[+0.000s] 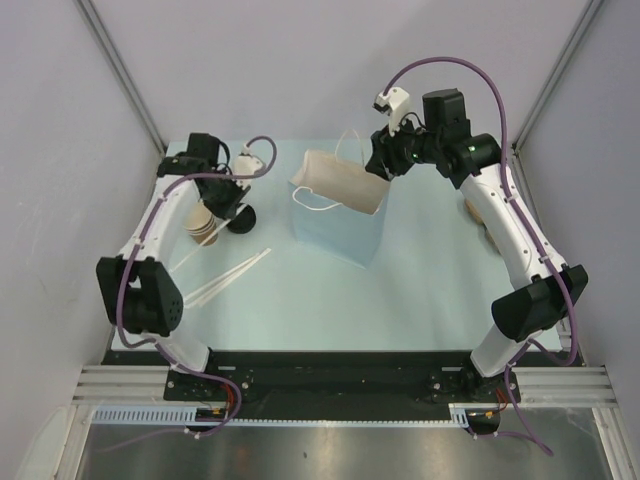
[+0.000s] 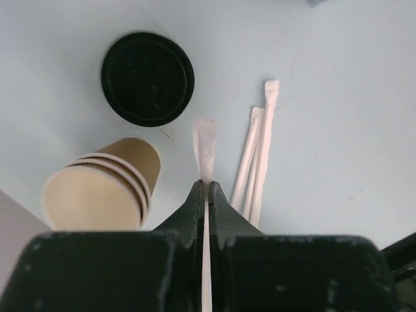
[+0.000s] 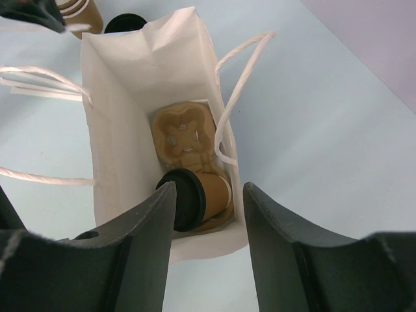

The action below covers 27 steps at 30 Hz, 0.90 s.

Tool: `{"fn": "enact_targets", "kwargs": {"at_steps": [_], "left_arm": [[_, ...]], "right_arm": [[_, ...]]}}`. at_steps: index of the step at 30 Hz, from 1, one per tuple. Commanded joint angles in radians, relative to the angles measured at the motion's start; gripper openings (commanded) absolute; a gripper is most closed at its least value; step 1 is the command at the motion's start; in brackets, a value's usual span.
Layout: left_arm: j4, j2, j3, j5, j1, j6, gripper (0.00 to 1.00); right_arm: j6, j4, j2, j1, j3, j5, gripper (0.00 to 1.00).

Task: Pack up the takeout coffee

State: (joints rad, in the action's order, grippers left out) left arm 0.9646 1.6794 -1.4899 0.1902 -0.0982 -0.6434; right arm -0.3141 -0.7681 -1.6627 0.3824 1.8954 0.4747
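Observation:
The takeout coffee (image 3: 214,194), a kraft cup with a black lid, lies tilted on a brown pulp carrier (image 3: 183,133) inside the white paper bag (image 3: 123,117). In the top view the bag (image 1: 345,215) stands at the table's middle back. My right gripper (image 3: 209,190) hangs open above the bag's mouth, holding nothing; from above, the right gripper (image 1: 382,158) is at the bag's far right corner. My left gripper (image 2: 206,184) is shut on a white paper-wrapped straw (image 2: 204,143), low over the table at the far left (image 1: 232,200).
A stack of unlidded tan cups (image 2: 104,188) stands upright beside a loose black lid (image 2: 147,78). Three more wrapped straws (image 2: 257,159) lie to the right of the held one. The bag's cord handles (image 3: 227,97) stick out sideways. A brown object (image 1: 476,211) sits partly hidden under the right arm.

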Motion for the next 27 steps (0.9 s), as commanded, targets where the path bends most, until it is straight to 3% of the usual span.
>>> {"fn": "enact_targets", "kwargs": {"at_steps": [1, 6, 8, 9, 12, 19, 23, 27], "left_arm": [[0.224, -0.084, -0.194, 0.158, 0.0, 0.037, 0.0], [0.319, -0.095, -0.514, 0.276, 0.0, 0.102, 0.0], [0.281, -0.084, -0.63, 0.317, 0.0, 0.158, 0.0], [0.255, -0.08, -0.736, 0.333, 0.0, 0.186, 0.0], [0.11, -0.072, -0.86, 0.402, 0.0, 0.295, 0.0], [-0.586, -0.201, -0.632, 0.592, -0.06, 0.594, 0.0], [-0.722, -0.135, -0.67, 0.615, -0.185, 0.669, 0.0], [-0.76, -0.072, -0.673, 0.635, -0.281, 0.65, 0.0]], "right_arm": [[0.026, 0.047, 0.041, 0.001, 0.042, -0.018, 0.51], [0.064, 0.058, 0.047, -0.007, 0.064, -0.025, 0.56], [0.07, 0.058, 0.047, -0.016, 0.071, -0.025, 0.68], [0.076, 0.055, 0.047, -0.019, 0.082, -0.024, 0.72], [0.082, 0.044, 0.044, -0.03, 0.102, -0.027, 0.83], [0.093, 0.013, 0.072, -0.051, 0.113, -0.061, 0.99], [0.118, -0.008, 0.099, -0.08, 0.093, -0.08, 1.0], [0.136, -0.034, 0.127, -0.117, 0.074, -0.099, 1.0]]}}
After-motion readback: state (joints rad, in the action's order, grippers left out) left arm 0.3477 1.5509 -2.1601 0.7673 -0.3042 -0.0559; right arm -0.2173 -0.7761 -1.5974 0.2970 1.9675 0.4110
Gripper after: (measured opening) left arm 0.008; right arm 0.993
